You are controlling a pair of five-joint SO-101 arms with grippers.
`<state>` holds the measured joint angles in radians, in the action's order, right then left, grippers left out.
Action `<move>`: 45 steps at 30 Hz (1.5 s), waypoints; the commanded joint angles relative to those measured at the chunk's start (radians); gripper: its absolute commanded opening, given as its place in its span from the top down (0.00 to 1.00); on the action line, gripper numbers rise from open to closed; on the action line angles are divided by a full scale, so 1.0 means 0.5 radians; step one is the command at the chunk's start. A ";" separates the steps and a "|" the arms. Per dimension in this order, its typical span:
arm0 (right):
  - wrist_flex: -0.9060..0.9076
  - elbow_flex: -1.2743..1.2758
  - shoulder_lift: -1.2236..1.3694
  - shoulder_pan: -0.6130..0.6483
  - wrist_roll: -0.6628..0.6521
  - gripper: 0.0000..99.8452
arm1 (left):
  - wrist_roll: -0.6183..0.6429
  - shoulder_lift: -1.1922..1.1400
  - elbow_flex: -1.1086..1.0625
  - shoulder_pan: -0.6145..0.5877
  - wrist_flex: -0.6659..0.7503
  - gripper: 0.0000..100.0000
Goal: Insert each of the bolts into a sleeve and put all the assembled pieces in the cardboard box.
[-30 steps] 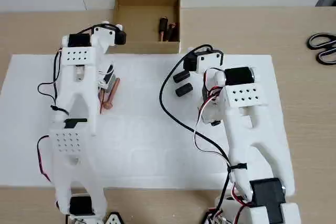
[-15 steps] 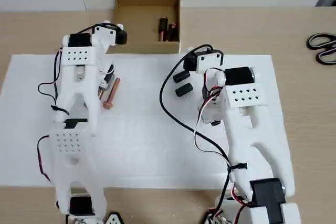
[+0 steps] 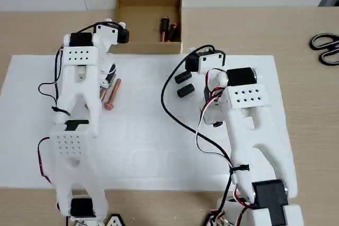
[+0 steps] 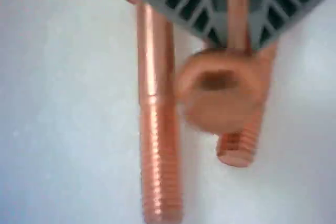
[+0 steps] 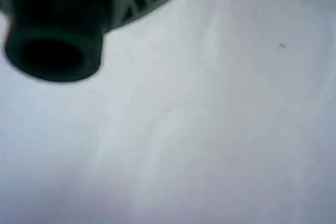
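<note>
In the left wrist view my left gripper is shut on a copper bolt, whose head faces the camera. Two more bolts lie side by side on the white sheet below it. The high view shows that gripper just above those bolts. My right gripper is shut on a black sleeve with its open bore showing. Two loose black sleeves lie near the right arm's wrist. The cardboard box holds assembled pieces.
A white foam sheet covers the work area on the wooden table. Scissors lie at the far right edge. A black cable loops from the right arm around the loose sleeves.
The left arm has shifted slightly toward the box, its gripper a little higher above the lying bolts. The right arm has not moved.
</note>
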<state>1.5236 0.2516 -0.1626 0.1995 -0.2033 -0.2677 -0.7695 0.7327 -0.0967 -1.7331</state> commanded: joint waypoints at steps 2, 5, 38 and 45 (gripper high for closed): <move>0.005 -0.009 -0.103 -0.011 -0.009 1.00 | -0.006 0.080 -0.035 -0.015 -0.021 0.92; 0.005 -0.009 -0.103 -0.011 -0.009 1.00 | 0.009 0.018 -0.032 -0.049 0.000 0.90; 0.005 -0.009 -0.091 -0.011 -0.012 1.00 | 0.061 -0.288 -0.032 0.034 0.129 0.90; 0.005 -0.009 -0.091 -0.011 -0.012 1.00 | 0.061 -0.285 0.100 0.046 0.055 0.99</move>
<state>1.5236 0.2516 -0.1626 0.1979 -0.2033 -0.2417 -0.8938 0.7419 -0.0644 -1.7054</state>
